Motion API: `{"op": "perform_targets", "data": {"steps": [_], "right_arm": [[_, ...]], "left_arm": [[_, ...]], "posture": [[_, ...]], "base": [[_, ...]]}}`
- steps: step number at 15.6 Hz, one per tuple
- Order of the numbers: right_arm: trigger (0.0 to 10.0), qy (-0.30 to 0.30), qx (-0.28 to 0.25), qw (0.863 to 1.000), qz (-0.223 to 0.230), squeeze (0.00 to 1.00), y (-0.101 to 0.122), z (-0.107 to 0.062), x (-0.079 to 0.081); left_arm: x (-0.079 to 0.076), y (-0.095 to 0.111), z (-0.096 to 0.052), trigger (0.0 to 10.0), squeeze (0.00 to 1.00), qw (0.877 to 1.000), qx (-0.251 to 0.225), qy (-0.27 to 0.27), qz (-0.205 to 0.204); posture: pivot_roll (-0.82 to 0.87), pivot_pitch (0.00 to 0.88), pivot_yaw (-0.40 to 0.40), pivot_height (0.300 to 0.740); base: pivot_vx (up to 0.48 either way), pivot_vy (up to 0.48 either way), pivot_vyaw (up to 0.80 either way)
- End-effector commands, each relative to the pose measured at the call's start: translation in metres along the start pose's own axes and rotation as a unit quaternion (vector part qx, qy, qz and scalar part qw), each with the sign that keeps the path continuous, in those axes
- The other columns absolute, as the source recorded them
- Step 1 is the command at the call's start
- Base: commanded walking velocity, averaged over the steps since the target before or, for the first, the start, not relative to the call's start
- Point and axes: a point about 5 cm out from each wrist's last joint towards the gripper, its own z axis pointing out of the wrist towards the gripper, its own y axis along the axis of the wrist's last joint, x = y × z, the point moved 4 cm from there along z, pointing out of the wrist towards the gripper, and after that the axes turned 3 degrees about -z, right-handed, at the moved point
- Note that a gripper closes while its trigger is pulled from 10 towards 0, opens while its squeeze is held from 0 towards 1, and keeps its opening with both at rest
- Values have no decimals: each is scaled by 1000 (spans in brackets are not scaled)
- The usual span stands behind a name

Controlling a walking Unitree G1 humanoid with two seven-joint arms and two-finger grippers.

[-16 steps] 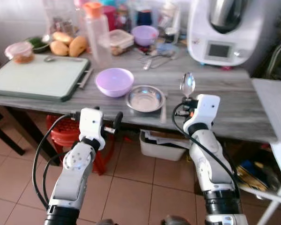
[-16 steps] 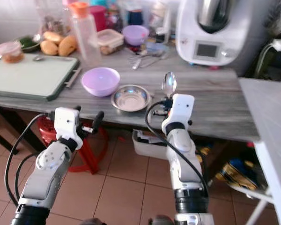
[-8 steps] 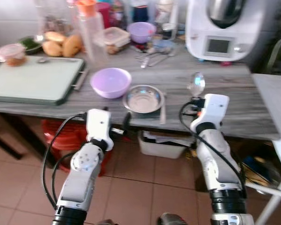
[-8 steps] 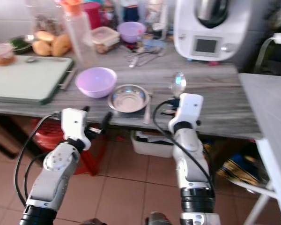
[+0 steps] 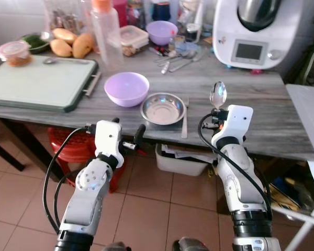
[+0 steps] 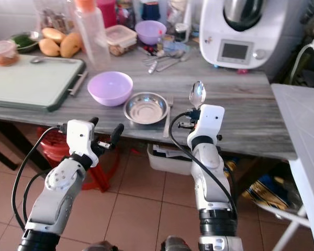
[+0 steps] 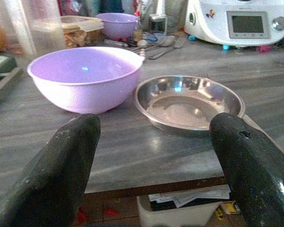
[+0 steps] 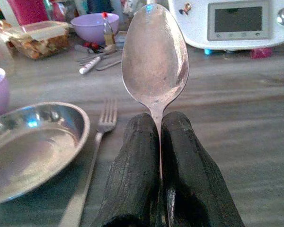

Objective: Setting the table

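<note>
The step in hand looks like placing cutlery beside the steel plate [image 5: 163, 109], which sits near the front edge of the grey table [image 5: 261, 112]. A fork [image 5: 185, 116] already lies just right of the plate. The right gripper [image 8: 157, 142] is clenched on the handle of a spoon [image 5: 217, 94], bowl pointing up, held right of the plate and fork, over the table's front edge. The left gripper [image 5: 128, 140] hovers above the table edge in front of the plate, fingers spread wide and empty (idle, as far as I can judge). A lilac bowl [image 5: 126, 88] stands just left of the plate. Next, the spoon probably needs lowering flat alongside the fork, then releasing. The white kitchen machine [image 5: 259, 31] behind has a screen, but no writing is legible.
</note>
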Motion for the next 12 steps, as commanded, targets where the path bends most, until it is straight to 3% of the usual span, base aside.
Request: {"op": "perform_targets", "data": {"steps": [1,5,9,12], "right_arm": [[10000,3,-1,1000,2,0,2,1,1],[10000,1,-1,1000,1,0,2,1,1],[10000,4,-2,1000,-2,0,2,1,3],[10000,4,0,1000,-3,0,1,0,1]], "left_arm": [[-3,6,0,10000,0,1000,-11,-10,3],[-3,7,-1,10000,0,1000,-11,-12,3],[1,9,-6,10000,0,1000,-17,-2,-12],[15,13,-16,10000,0,999,-30,30,-5]], "posture": [[-25,0,29,740],[-24,0,31,740],[-25,0,30,740],[-24,0,28,740]], "base": [[319,0,-494],[298,0,-669],[64,0,0],[0,0,0]]}}
